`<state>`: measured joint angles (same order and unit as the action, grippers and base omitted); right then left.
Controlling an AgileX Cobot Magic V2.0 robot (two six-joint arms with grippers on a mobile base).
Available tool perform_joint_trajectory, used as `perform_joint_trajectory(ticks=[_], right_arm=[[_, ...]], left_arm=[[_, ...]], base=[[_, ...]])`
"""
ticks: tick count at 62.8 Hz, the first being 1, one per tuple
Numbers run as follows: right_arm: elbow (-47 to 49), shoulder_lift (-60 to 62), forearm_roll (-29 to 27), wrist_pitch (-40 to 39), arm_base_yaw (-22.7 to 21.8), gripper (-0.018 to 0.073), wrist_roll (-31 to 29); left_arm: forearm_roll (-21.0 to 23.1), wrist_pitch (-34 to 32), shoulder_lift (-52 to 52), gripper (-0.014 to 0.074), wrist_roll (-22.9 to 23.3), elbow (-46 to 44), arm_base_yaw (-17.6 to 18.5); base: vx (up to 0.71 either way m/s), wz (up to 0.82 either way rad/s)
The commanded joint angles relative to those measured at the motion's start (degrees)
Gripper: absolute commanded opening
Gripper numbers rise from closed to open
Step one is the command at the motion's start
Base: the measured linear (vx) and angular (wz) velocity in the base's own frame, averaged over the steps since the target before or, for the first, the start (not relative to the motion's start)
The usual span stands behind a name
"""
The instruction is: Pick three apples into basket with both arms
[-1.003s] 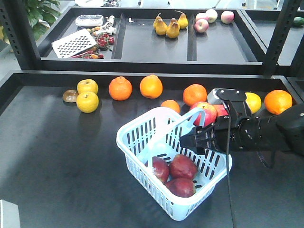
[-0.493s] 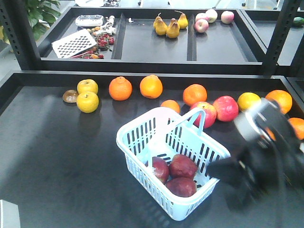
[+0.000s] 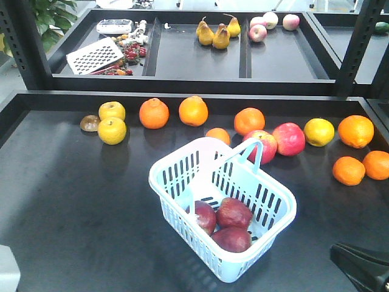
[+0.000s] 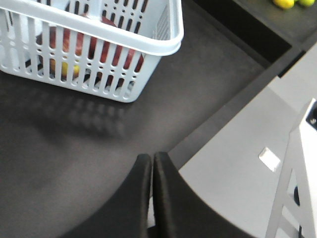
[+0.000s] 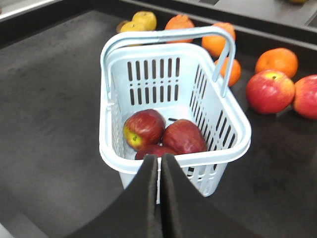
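Inspection finds all three dark red apples (image 3: 222, 222) inside the pale blue basket (image 3: 182, 194). From the front view they sit clustered toward the basket's 5 o'clock corner, touching one another. One shows a yellow-green patch, seen in my right wrist view (image 5: 143, 128). The handle (image 3: 234, 158) stands upright over the opening, so nothing blocks the load.

My right gripper (image 5: 160, 163) is clenched on nothing: its two black fingers are pressed together with no gap. It hangs just short of the basket's near rim and points into it. In the front view only a dark piece of that arm (image 3: 361, 264) shows, at 5 o'clock in the frame. I judge that it stands clear of the basket so it cannot knock the load.

My left gripper (image 4: 151, 163) is likewise pressed shut and empty. It hovers over bare dark table (image 4: 74, 148), with the basket wall at its 11 o'clock and well apart. The table edge runs at its 3 o'clock.

The oranges (image 3: 154, 113) and brighter pink-red apples (image 3: 289, 139) lie in a loose row beyond the basket, at 12 to 2 o'clock from it. None of them touches it.

Judgement: the count is met, and no apple rests on the rim or is at risk of rolling out. Nothing remains to be gripped.
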<state>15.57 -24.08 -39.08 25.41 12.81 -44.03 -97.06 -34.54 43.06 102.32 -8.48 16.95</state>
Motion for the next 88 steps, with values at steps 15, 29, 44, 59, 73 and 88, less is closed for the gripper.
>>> perform_joint_trajectory(ticks=[15, 29, 44, 59, 73, 88], right_arm=[[1.27, 0.45, -0.58, -3.29, -0.13, -0.0004, 0.12], [1.27, 0.45, -0.58, -3.29, -0.13, -0.0004, 0.12], [1.27, 0.45, -0.58, -3.29, -0.13, -0.0004, 0.12], [1.27, 0.45, -0.58, -3.29, -0.13, -0.0004, 0.12], [1.27, 0.45, -0.58, -3.29, -0.13, -0.0004, 0.12], [1.27, 0.45, -0.58, -3.29, -0.13, -0.0004, 0.12]], left_arm=[[3.3, -0.75, -0.15, -0.0006, -0.02, -1.25, 0.02], [3.3, -0.75, -0.15, -0.0006, -0.02, -1.25, 0.02], [4.0, -0.91, -0.15, -0.0006, 0.87, -1.25, 0.02], [25.13, -3.05, -0.15, -0.0006, 13.69, -1.25, 0.02], [43.97, 0.5, -0.09, -0.0006, 8.78, 0.36, 0.02], [73.08, 9.47, -0.16, -0.0006, -35.45, 6.12, 0.02]], base=[[0.0, 0.0], [0.0, 0.0], [0.0, 0.0], [0.0, 0.0], [0.0, 0.0], [0.0, 0.0]])
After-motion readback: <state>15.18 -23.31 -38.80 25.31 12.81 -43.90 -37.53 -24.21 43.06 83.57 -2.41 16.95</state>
